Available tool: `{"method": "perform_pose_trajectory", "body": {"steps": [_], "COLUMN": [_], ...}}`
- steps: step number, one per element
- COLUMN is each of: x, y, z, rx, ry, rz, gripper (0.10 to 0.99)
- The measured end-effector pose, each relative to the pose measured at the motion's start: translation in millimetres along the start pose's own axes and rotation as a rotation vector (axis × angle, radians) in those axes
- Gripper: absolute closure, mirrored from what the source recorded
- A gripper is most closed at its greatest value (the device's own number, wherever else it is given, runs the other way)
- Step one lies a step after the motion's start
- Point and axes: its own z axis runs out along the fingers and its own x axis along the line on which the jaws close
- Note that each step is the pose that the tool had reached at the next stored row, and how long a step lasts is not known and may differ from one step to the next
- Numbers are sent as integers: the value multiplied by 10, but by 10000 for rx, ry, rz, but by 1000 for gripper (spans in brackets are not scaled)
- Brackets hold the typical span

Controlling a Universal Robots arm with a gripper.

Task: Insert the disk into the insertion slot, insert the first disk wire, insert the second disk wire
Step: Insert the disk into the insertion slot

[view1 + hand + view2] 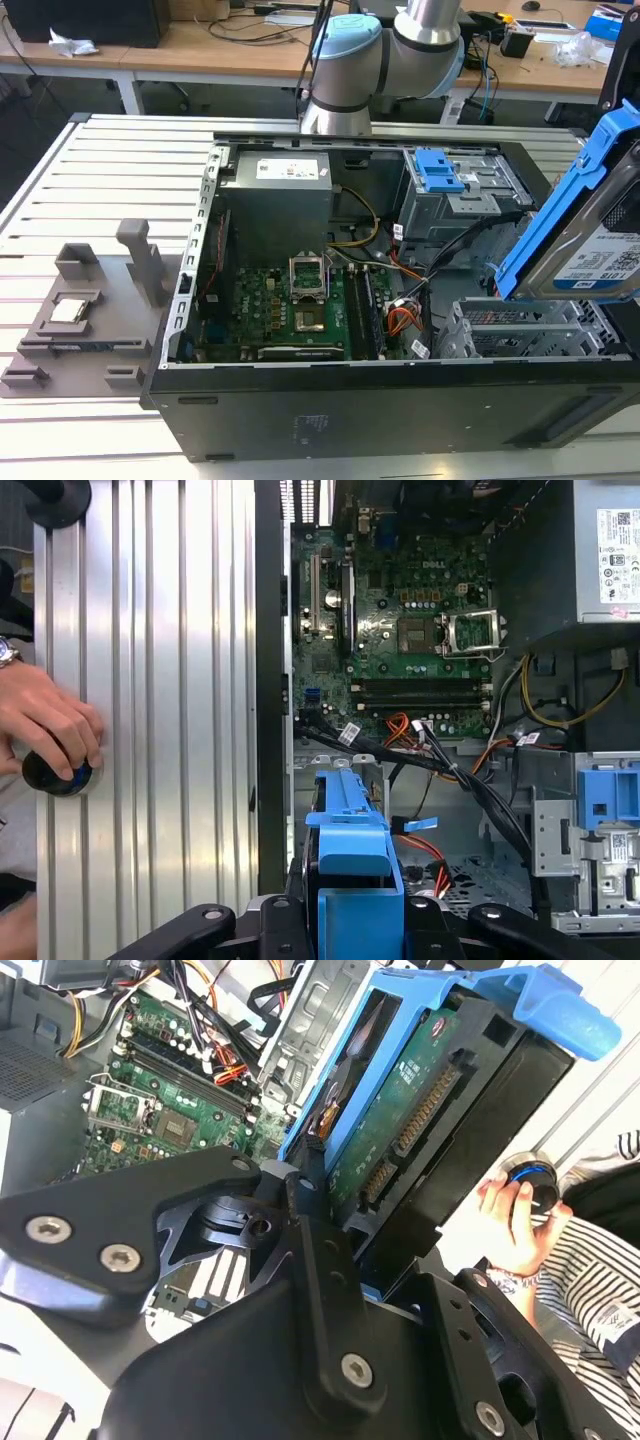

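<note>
The disk (590, 235), a hard drive with a white label in a bright blue carrier, hangs tilted above the open computer case at the exterior view's right. My gripper (372, 1252) is shut on it, with black fingers (312, 1222) pressed against the carrier's sides. In the first wrist view the carrier's blue end (350, 875) sticks out from the gripper (350, 925). The insertion slot (520, 325), a low silver perforated cage, lies just below the disk, apart from it. Black and orange cables (450, 262) run loose beside the cage; I cannot tell which are the disk wires.
A taller grey cage with a blue bracket (440, 172) stands behind the slot. The motherboard (300, 310) and power supply (275, 195) take up the case's other half. A person's hand (45, 720) grips a black knob on the slatted table. Grey fixtures (85, 310) lie at the exterior view's left.
</note>
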Motion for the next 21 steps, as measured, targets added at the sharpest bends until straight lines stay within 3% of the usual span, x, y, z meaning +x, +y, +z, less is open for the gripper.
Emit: {"method": "perform_pose_trajectory", "body": {"steps": [21], "x": [-1], "y": [-6], "z": [161], "rx": [0], "ry": [0], "rz": [0], "gripper": [725]}}
